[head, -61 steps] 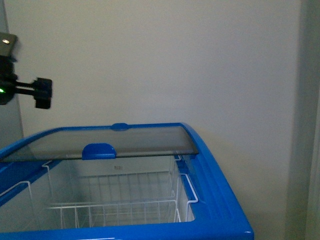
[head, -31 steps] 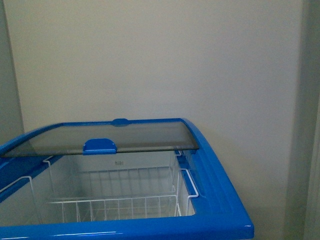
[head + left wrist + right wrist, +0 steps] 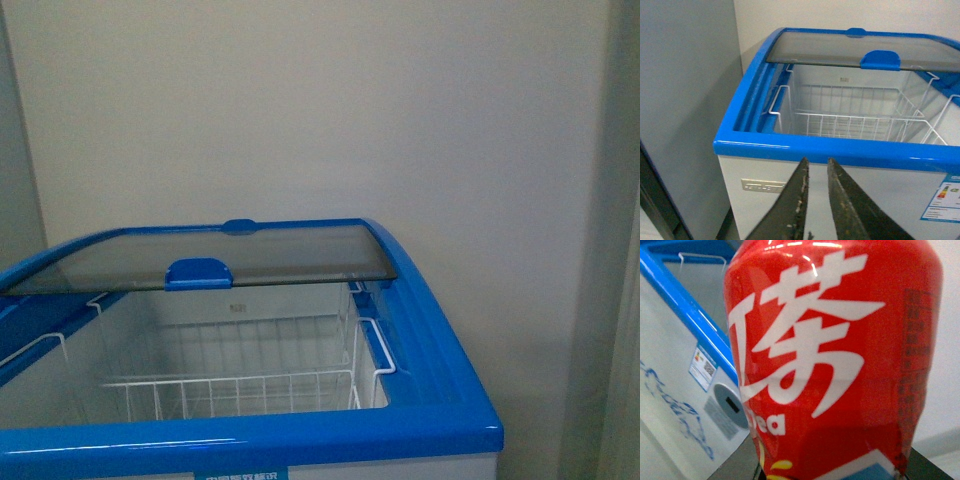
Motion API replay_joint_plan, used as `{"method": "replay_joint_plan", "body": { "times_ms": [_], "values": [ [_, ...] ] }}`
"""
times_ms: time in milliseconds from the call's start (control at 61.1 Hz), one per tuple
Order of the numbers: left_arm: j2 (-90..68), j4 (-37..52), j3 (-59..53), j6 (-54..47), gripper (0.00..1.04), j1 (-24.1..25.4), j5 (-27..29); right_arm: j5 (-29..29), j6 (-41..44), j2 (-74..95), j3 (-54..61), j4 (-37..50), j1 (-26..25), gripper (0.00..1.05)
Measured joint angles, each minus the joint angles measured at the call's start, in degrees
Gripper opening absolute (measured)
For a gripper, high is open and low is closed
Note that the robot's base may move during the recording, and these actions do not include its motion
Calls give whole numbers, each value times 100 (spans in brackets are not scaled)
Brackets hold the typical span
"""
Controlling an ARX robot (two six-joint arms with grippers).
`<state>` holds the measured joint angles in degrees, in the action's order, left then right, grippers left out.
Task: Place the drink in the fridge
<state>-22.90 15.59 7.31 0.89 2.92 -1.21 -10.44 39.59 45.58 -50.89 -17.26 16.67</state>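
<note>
Plain pale wall behind the fridge (image 3: 300, 437). Glass lid (image 3: 270, 255) sits over the fridge's back half, front half open. Left gripper (image 3: 817, 165) hangs just in front of the fridge's front rim, fingers narrow, holding nothing. Drink (image 3: 830, 360), red bottle, is outside the fridge near its control panel (image 3: 727, 407). Right gripper's fingers are hidden, can't tell the grip tbh.

On drink (image 3: 840, 365), white "ea", big Chinese character

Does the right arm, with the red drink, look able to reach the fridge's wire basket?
Probably yes: the glass lid sits at the back, leaving the wire basket open from above. The red drink, outside the fridge, must only clear the blue rim.
</note>
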Motion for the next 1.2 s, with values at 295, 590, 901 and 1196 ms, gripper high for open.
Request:
{"method": "replay_joint_plan", "body": {
  "times_ms": [295, 590, 901, 1196],
  "values": [
    [396, -146, -243, -31, 3, -271, 107, 273, 3069, 2699, -1685, 133, 192, 37],
    [791, -369, -415, -33, 3, -275, 114, 813, 4131, 5311, -3407, 501, 831, 37],
    [1220, -511, -649, -39, 3, -280, 114, 1029, 4192, 7117, -4264, 1591, 1226, 37],
    [2238, -1541, -647, -44, 3, -282, 122, 1416, 4229, 8089, -4717, 2406, 1167, 37]
  ]
}}
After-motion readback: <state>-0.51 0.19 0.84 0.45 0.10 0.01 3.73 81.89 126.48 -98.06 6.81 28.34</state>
